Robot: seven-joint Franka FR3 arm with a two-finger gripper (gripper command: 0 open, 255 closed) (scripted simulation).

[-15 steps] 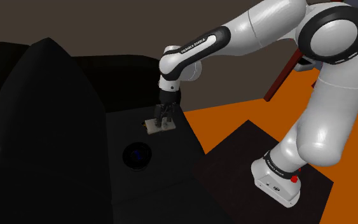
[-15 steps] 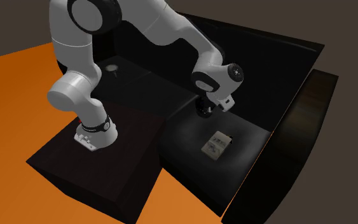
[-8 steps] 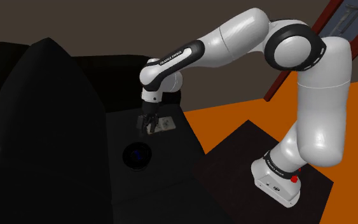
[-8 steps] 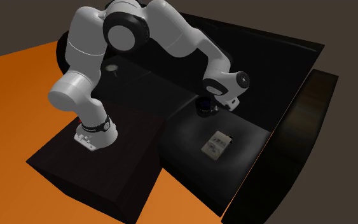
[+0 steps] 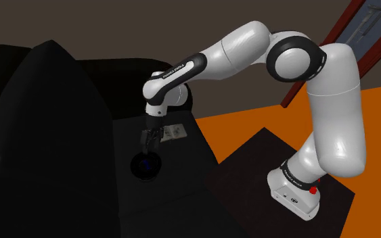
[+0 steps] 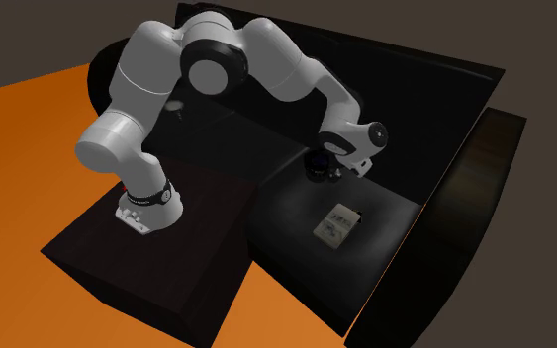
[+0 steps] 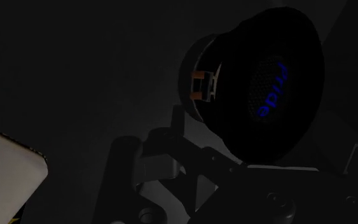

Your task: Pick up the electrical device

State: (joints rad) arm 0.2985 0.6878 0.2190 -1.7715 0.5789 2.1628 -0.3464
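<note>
Gripper [image 5: 146, 140] hangs point-down just over the round black device [image 5: 145, 165], near its far rim. Open or closed: cannot tell, black on black. Contact with the device also unclear; nothing seen in its grasp.

Device sits on a dark cushion-like surface [image 5: 175, 177], near the pale flat item [image 5: 174, 131] and apart from it. From the wrist, the device [image 7: 266, 83] is a dark disc with blue lettering, "Pride", a small orange patch at its edge and a grey bracket beneath. The pale item's corner [image 7: 6, 172] is cut off at the frame edge.
</note>
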